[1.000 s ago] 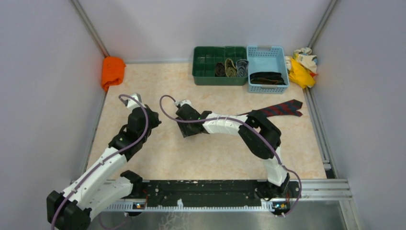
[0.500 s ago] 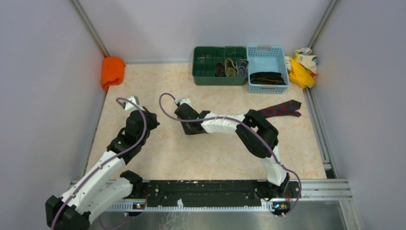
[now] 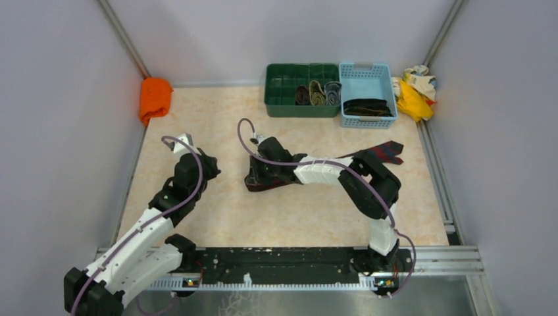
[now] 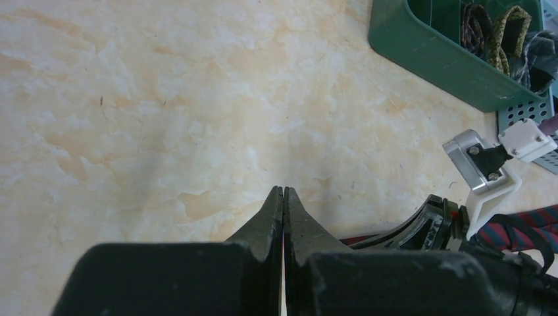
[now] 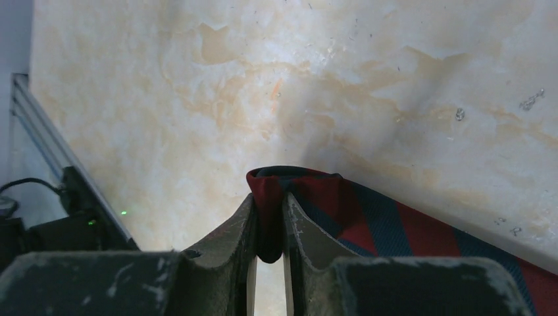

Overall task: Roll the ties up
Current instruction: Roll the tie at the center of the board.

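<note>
Our right tool [image 5: 268, 201] is clamped on a folded edge of the red tie [image 5: 401, 232]; the fold bulges up between the two fingers, low in the middle of the right wrist view, and the red-and-navy cloth runs off to the lower right over the worktop [image 5: 197, 79]. From above, that fold lies a little left of the frame's centre, under the right arm; the tie's wide pointed end shows flat on the worktop to the right of centre; the arm hides the stretch between. Our left tool [image 4: 283, 195] has its fingers pressed together with nothing between them, at the left of the top view and apart from the tie; it does not touch the worktop.

At the upper middle of the top view stands a green tray [image 3: 303, 110]; three rolled ties [image 3: 317, 94] sit side by side in its right half. Just beside it on the right is a blue basket [image 3: 367, 121] holding a black tie [image 3: 366, 106]; rags [image 3: 416, 89] lie right of the basket in the corner; an orange cloth [image 3: 154, 97] lies at the upper left edge of the worktop.
</note>
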### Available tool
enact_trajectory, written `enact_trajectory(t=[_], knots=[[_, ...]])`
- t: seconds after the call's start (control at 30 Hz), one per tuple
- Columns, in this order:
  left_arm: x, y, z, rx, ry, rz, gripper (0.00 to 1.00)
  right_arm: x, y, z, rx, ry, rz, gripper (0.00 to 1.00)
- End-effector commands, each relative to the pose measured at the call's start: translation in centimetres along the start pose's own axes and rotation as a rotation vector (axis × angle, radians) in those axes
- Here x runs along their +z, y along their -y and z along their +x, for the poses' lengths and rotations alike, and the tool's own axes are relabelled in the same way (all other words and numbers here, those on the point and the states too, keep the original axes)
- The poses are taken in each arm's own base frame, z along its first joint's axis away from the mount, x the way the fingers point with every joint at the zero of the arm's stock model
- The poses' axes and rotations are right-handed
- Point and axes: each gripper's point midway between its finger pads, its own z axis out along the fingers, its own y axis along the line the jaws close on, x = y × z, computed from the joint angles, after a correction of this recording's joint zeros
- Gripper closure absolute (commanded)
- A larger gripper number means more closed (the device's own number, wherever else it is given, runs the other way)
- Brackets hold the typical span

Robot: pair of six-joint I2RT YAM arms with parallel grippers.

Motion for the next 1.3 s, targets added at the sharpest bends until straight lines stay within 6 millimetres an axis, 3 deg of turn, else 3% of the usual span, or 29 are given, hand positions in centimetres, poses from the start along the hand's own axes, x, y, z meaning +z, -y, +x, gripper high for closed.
enact_trajectory(t=[0.0, 0.23, 0.5, 1.1, 1.27], knots=[[0.6, 0.9, 0.8, 0.006, -0.018, 0.055, 1.00, -2.0, -2.9, -2.0, 0.124, 0.050, -0.236, 0.84], [1.5, 1.8, 1.7, 0.026, -0.059, 0.073, 1.00, -3.3, -2.4, -0.6, 0.289, 0.035, -0.393, 0.85], [2.0, 3.5, 2.1, 0.034, -0.085, 0.138, 1.00, -5.1, -1.7, 0.1, 0.388, 0.067, -0.453, 0.85], [3.6, 5.1, 4.2, 0.059, -0.153, 0.197, 1.00, -5.0, 4.1, 1.7, 0.443, 0.109, -0.316, 0.85], [4.1, 5.6, 5.2, 0.076, -0.184, 0.217, 1.00, -4.7, 5.4, 1.1, 0.354, 0.096, -0.201, 0.65]])
